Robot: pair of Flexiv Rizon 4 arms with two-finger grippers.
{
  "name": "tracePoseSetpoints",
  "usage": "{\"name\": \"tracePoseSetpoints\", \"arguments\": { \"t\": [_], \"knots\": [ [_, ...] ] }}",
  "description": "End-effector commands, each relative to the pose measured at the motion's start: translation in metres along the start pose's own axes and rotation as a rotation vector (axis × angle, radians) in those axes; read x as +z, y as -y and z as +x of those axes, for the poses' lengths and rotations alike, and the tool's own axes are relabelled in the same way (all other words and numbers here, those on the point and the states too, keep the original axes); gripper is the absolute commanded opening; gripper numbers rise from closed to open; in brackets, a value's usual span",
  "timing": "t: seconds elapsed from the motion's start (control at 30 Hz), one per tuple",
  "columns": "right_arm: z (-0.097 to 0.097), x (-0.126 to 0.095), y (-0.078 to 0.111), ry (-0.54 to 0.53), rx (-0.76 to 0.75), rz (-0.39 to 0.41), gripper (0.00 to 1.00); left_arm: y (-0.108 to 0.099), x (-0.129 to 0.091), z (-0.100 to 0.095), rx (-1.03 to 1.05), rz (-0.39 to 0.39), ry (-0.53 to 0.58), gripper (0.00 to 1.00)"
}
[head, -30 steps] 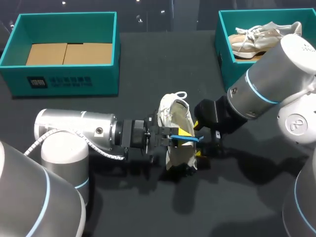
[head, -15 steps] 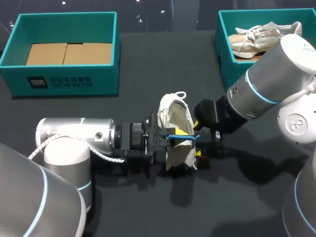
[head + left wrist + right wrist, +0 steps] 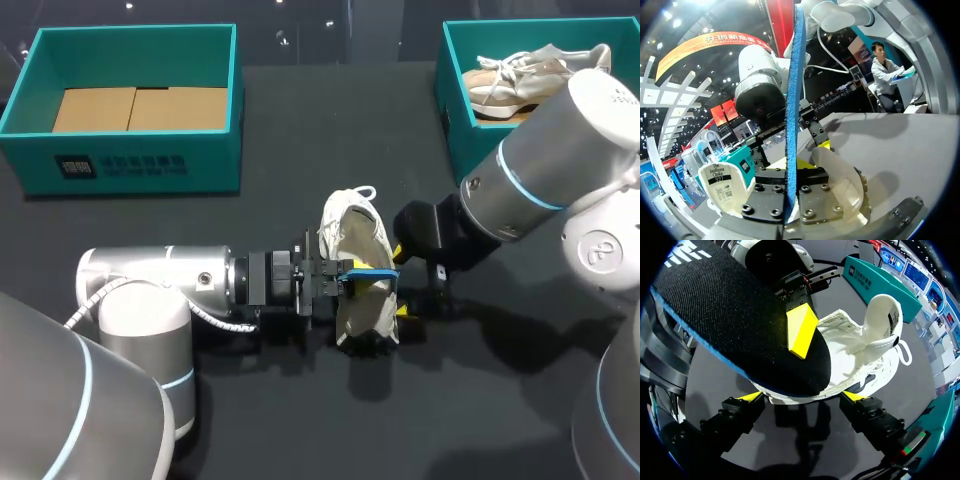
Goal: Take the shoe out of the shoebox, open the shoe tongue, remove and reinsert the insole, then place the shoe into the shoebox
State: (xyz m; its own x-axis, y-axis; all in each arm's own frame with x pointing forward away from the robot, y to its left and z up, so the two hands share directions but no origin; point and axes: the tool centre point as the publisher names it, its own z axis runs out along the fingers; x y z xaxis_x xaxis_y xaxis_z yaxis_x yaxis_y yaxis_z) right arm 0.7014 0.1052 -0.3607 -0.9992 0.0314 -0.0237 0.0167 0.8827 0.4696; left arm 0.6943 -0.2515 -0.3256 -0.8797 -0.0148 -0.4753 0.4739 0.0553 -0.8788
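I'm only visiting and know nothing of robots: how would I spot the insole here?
At the middle of the dark table is a white shoe. The insole is the thin sheet in the left end effector at its opening: black-faced, blue-edged, not white.

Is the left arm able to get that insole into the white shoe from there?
Probably yes. The left gripper, shut on the insole, is right at the shoe, whose mouth gapes open; the right gripper holds the shoe steady.

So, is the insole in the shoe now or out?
Out: the left claw pinches the insole above the shoe opening. Whether its tip reaches inside, cannot tell.
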Motion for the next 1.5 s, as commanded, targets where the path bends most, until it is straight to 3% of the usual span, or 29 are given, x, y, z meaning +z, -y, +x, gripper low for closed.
{"name": "tracePoseSetpoints", "arguments": {
  "t": [0.03,0.47,0.5,0.53,0.57,0.6,0.87,1.07,1.17,1.2,1.23,1.5],
  "knots": [
    [0.002,0.0,-0.001,0.004,0.001,0.004,1.0,-0.01,0.006,-0.002,-0.004,-0.012,-0.001,0.0],
    [0.002,0.0,-0.001,0.004,0.001,0.004,1.0,-0.027,0.005,-0.012,-0.003,-0.091,0.01,0.0],
    [0.002,0.0,-0.001,0.004,0.001,0.004,1.0,-0.025,0.005,-0.012,-0.005,-0.092,0.01,0.02],
    [0.002,0.0,-0.001,0.004,0.001,0.004,1.0,-0.024,0.004,-0.012,-0.005,-0.092,0.009,0.11],
    [0.002,0.0,-0.001,0.004,0.001,0.004,1.0,-0.022,0.004,-0.012,-0.005,-0.091,0.009,0.26],
    [0.002,0.0,-0.001,0.004,0.001,0.004,1.0,-0.02,0.003,-0.012,-0.004,-0.09,0.008,0.31],
    [0.002,0.0,-0.001,0.004,0.001,0.004,1.0,0.007,-0.001,-0.011,0.033,-0.066,0.006,0.39],
    [0.002,0.0,-0.001,0.004,0.001,0.004,1.0,0.024,-0.002,-0.01,0.059,-0.071,0.002,0.33],
    [0.002,0.0,-0.001,0.004,0.001,0.004,1.0,0.03,-0.001,-0.009,0.077,-0.077,-0.003,0.16],
    [0.002,0.0,-0.001,0.004,0.001,0.004,1.0,0.032,0.0,-0.009,0.09,-0.072,-0.009,0.02],
    [0.002,0.0,-0.001,0.004,0.001,0.004,1.0,0.033,0.001,-0.008,0.101,-0.069,-0.02,0.0],
    [0.002,0.0,-0.001,0.004,0.001,0.004,1.0,0.011,0.007,-0.009,0.158,-0.085,-0.075,0.0]
  ]
}}
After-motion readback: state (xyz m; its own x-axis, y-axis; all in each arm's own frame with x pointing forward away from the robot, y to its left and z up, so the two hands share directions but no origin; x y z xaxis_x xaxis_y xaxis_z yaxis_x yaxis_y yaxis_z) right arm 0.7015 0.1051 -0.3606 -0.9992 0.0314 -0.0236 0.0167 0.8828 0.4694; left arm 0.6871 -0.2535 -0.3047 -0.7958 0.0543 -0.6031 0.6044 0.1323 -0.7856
